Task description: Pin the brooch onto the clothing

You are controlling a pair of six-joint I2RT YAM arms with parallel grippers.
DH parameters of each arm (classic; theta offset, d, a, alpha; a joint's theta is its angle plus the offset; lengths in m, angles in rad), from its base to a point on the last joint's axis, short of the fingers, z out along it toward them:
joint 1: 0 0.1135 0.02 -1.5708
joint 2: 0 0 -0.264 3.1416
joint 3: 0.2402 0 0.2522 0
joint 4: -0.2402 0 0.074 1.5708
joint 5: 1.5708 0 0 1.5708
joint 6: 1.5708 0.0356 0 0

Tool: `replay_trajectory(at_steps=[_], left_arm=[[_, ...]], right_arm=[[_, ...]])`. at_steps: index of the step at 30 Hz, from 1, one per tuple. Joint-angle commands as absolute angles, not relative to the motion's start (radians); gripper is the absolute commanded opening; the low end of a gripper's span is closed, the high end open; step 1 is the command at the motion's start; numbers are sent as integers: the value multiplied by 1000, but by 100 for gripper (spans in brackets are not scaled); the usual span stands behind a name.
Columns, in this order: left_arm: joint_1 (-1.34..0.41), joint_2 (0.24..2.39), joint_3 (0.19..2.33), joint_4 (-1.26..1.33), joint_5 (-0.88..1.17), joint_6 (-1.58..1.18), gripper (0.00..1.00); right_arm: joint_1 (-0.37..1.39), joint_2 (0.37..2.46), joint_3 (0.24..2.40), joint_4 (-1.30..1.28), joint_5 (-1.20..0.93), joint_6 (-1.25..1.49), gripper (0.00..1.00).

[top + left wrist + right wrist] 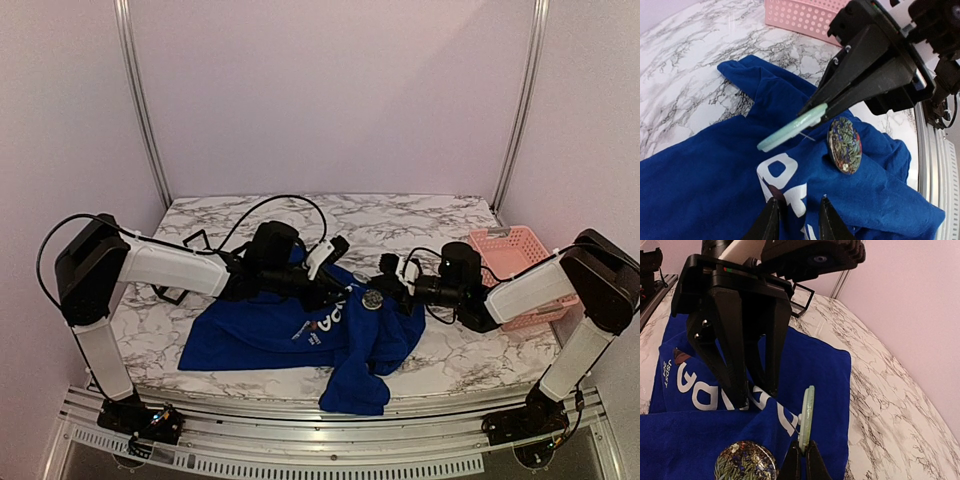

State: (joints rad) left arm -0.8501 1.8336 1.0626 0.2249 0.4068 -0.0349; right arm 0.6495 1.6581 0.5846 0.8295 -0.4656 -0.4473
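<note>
Surface: a white marble-patterned table (440, 215) with grey veining is seen under both arms.
Clothing: a royal-blue short-sleeved T-shirt (250, 340) with white lettering is spread, creased, across the middle of the table. One part is seen hanging over the near edge in the top view.
Brooch: a small round brooch (844, 145), dark with greenish-gold floral glints, is found resting on the T-shirt just right of the white lettering. It is tilted in the left wrist view, and no finger is seen on it.
Left gripper: the left gripper (799, 202) is held at a slant over the lettered part of the T-shirt. Its fingers (771, 220) are partly open, with a ridge of blue fabric seen between them.
Right gripper: the right gripper (803, 445) is clenched on the edge of a pale green flat disc (806, 412), held above the fabric.
Disc detail: the disc is seen edge-on from the right wrist. From the left wrist a thin pin is seen projecting from it toward the brooch.
Relative position: the brooch lies just beside the right gripper's tips and near the left gripper. The disc is held by the right gripper.
Other item: a pink perforated plastic basket (505, 250) is noted on the table at the right, apart from the T-shirt.
</note>
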Motion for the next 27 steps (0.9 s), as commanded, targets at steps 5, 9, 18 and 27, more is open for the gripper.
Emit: replay_trajectory(at_steps=[5,9,18,27], left_arm=[[-867,1833,1041,238,379,16,24],[-884,1811,1029,256,414,88,7],[-914,1723,1008,169,526,127,0],[-913,1721,1024,144,517,137,0]], right_arm=[[653,1687,612,847,-477,-459,0],[653,1686,612,842,-468,-462,0],[703,1625,582,781,-417,-540,0],[713,1510,521,778,-385,-508,0]])
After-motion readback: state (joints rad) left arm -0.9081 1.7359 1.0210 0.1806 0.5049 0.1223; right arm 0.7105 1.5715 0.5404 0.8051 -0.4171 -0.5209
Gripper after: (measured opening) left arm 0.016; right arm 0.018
